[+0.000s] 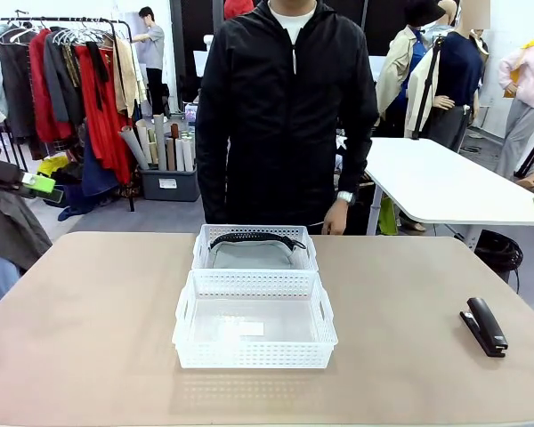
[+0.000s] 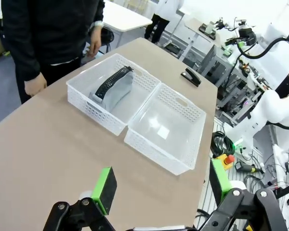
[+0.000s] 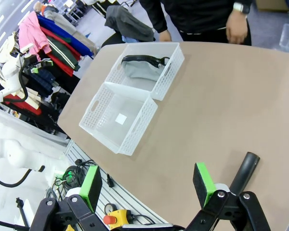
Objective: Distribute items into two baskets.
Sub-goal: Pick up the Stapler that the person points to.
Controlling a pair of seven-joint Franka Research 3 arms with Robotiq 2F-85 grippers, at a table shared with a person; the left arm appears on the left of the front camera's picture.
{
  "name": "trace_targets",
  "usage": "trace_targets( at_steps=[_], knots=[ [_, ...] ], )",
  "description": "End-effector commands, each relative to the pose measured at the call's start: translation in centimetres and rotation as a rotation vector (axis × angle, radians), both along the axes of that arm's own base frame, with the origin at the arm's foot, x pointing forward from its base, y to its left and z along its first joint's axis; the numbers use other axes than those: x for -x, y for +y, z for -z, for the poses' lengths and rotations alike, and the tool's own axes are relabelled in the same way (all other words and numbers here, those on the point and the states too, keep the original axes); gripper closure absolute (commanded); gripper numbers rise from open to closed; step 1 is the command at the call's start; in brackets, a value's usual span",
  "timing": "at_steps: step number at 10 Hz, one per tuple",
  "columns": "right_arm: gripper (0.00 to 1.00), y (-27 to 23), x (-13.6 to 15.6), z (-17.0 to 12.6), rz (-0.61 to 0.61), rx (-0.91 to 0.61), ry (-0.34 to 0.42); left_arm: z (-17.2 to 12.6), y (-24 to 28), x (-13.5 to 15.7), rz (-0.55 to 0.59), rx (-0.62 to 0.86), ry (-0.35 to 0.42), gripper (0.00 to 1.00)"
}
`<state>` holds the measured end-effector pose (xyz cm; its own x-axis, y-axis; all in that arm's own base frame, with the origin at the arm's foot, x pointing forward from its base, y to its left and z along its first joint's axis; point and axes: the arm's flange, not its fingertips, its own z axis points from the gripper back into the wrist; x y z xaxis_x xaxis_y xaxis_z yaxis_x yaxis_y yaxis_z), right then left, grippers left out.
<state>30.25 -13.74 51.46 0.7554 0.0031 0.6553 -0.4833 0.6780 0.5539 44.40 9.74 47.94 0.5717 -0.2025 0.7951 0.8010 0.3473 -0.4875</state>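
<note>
Two white lattice baskets stand end to end mid-table. The far basket (image 1: 199, 250) holds the grey pouch (image 1: 249, 254) with its black strap on top. The near basket (image 1: 249, 354) has nothing in it. The black stapler (image 1: 485, 326) lies on the table at the right, near the front edge. My left gripper (image 2: 162, 185) hangs open high over the table's left side, far from the baskets. My right gripper (image 3: 147, 185) is open above the right side, with the stapler (image 3: 243, 171) just beyond one finger. Nothing is between either pair of fingers.
A person in a black jacket stands at the far edge behind the baskets, both hands (image 3: 238, 26) hanging at the table's rim. Bare tabletop (image 1: 98, 311) lies on both sides of the baskets. A white table (image 1: 445, 182) stands beyond at the right.
</note>
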Motion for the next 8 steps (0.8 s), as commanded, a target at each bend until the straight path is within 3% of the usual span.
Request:
trace_targets(
  at_steps=[1, 5, 8],
  knots=[
    [0.0, 0.02, -0.06, -0.22, -0.005, -0.015, -0.018, 0.19, 0.5, 0.83, -0.007, -0.006, -0.049, 0.0],
    [0.0, 0.02, -0.06, -0.22, -0.005, -0.015, -0.018, -0.28, 1.2, 1.22, -0.023, -0.027, -0.094, 0.0],
    [0.0, 0.02, -0.06, -0.22, -0.005, -0.015, -0.018, -0.61, 1.3, 0.5, -0.017, -0.022, -0.067, 0.0]
  ],
)
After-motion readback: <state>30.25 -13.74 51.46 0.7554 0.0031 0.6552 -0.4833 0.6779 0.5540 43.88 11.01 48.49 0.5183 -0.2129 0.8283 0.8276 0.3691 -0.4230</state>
